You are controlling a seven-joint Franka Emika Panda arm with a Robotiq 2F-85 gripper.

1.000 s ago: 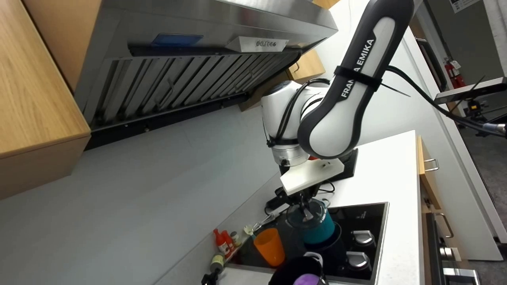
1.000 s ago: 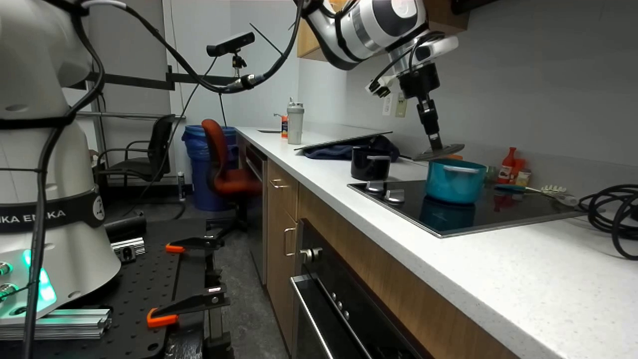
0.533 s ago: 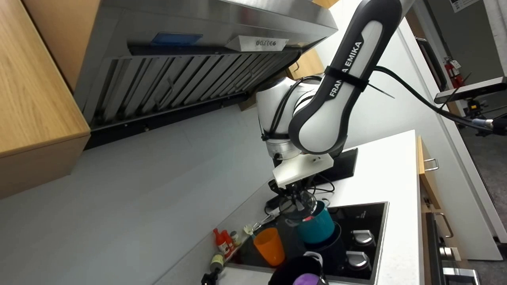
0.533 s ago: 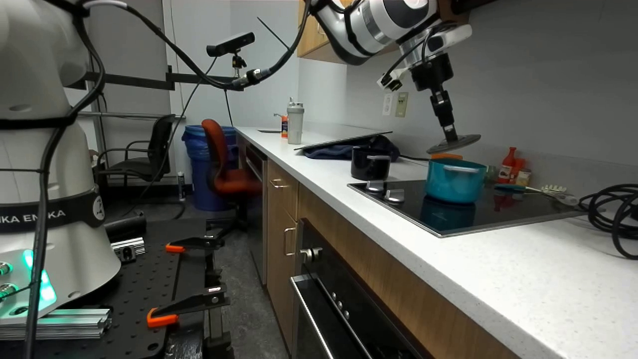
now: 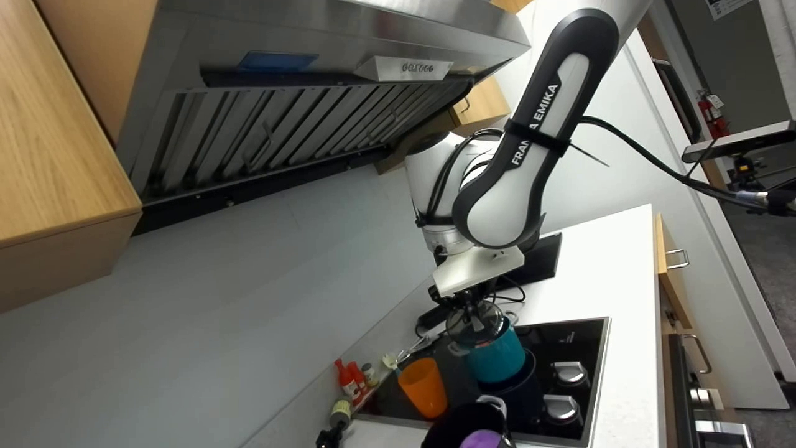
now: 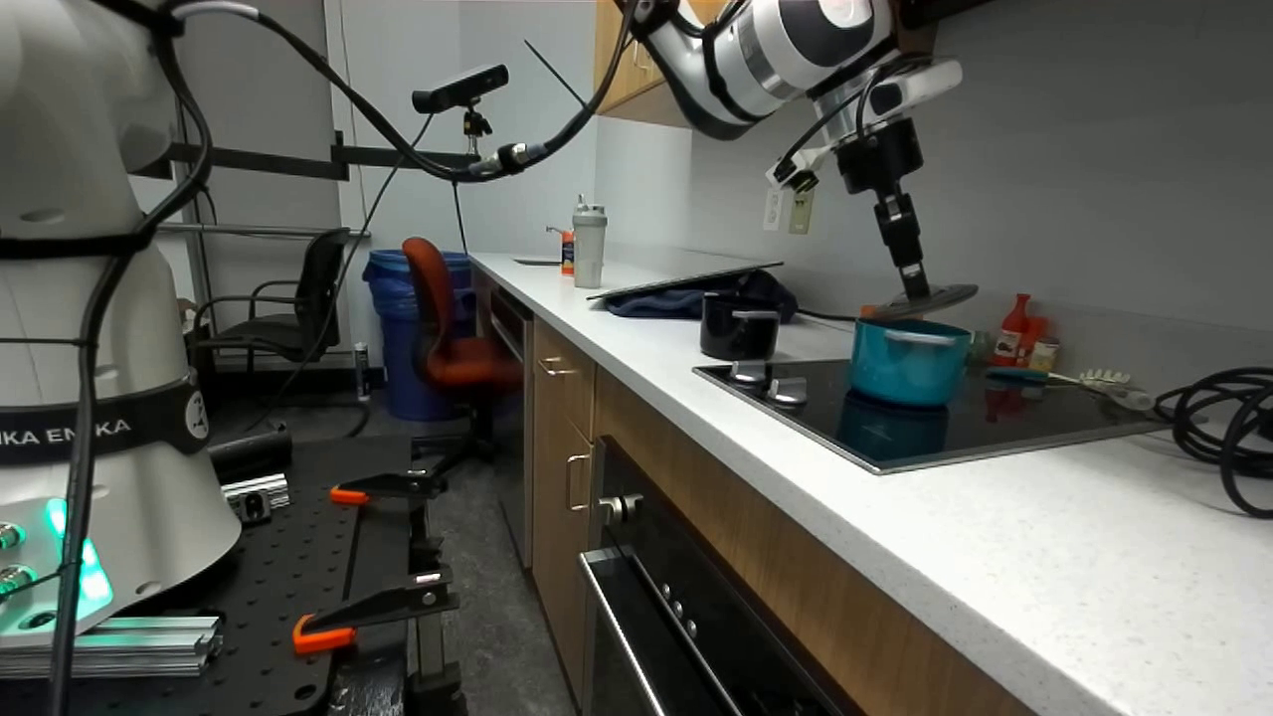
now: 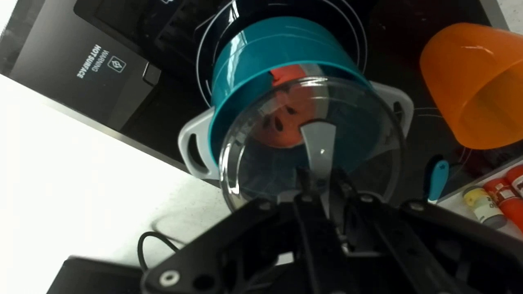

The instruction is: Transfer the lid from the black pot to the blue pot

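The gripper (image 7: 321, 183) is pinched tight on the handle (image 7: 320, 143) of the glass lid (image 7: 269, 171), and that lid hangs tilted over the blue pot (image 7: 282, 45), though I can't tell whether the two touch. Down inside that pot there's a red thing (image 7: 286, 73) with dark spots; near the blue pot on the stove (image 6: 1034, 423) stands an orange cup (image 7: 461, 73), while the black pot (image 6: 731, 336) sits further off, on the counter (image 6: 995, 557).
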